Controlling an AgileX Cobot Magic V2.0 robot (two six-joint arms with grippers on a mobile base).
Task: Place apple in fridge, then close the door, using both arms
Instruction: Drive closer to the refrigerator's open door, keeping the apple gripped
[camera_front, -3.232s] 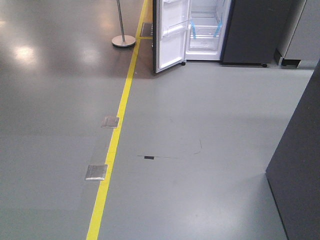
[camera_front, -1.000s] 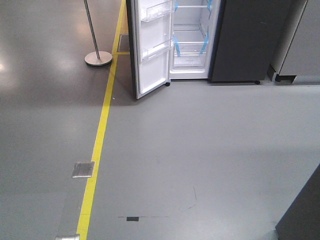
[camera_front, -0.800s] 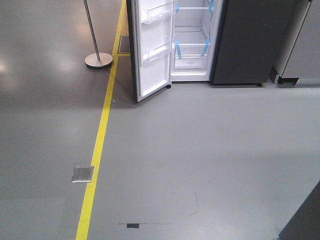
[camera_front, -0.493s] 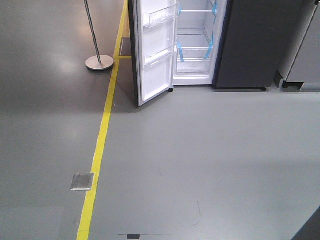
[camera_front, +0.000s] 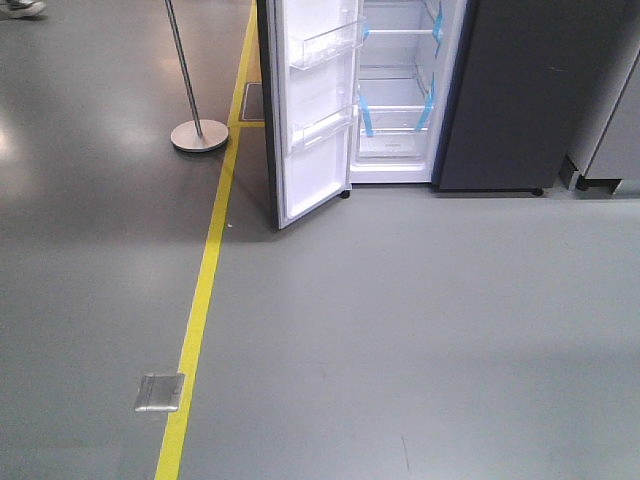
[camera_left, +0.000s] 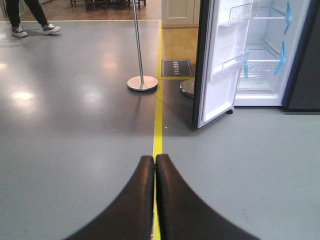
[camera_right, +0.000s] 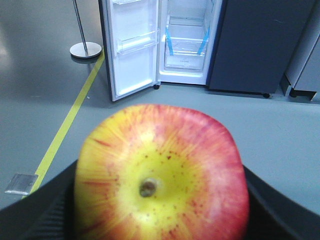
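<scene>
Approach leg — right tool (camera_right: 160, 200) grips the apple (camera_right: 160, 170), left tool (camera_left: 154, 165) clenched empty; next, roll up to the far fridge (camera_front: 400, 90).

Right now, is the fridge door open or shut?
Open. The door stands out to the left, showing its white lining and clear bins, and the fridge interior, with shelves and blue tape, is exposed.

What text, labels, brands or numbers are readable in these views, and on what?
Dark floor plate beside the open door: a line of pale lettering, too small and blurred to read.
Fridge, blue tape, apple: no print, brand or sticker visible.
Nothing else legible in any view.
</scene>
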